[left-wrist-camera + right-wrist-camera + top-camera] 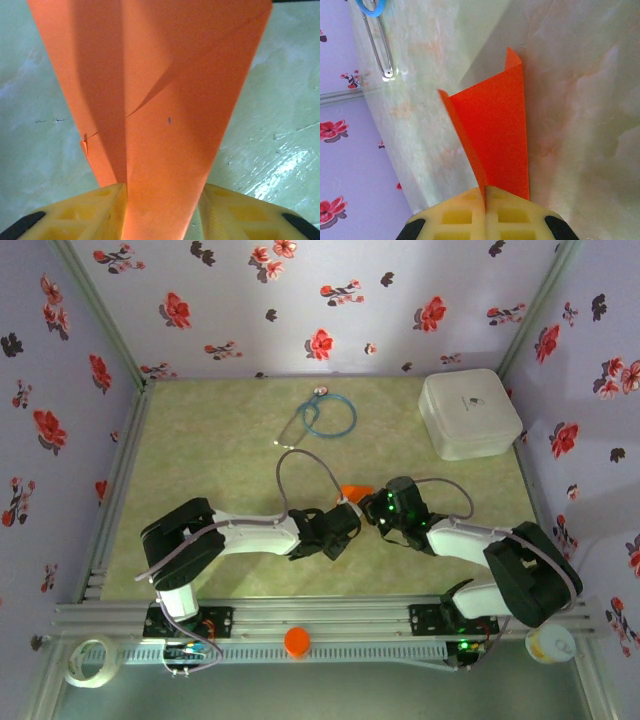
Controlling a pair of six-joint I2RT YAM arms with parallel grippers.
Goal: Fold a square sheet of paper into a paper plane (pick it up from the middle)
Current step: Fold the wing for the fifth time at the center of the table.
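1. The folded orange paper (495,135) sticks out forward from the right gripper (486,192), whose fingers are pressed together on its narrow end.
2. The paper also passes between the fingers of the left gripper (162,200). They stand partly apart, and whether they grip it cannot be told.
3. The green table (580,100) lies below both grippers.
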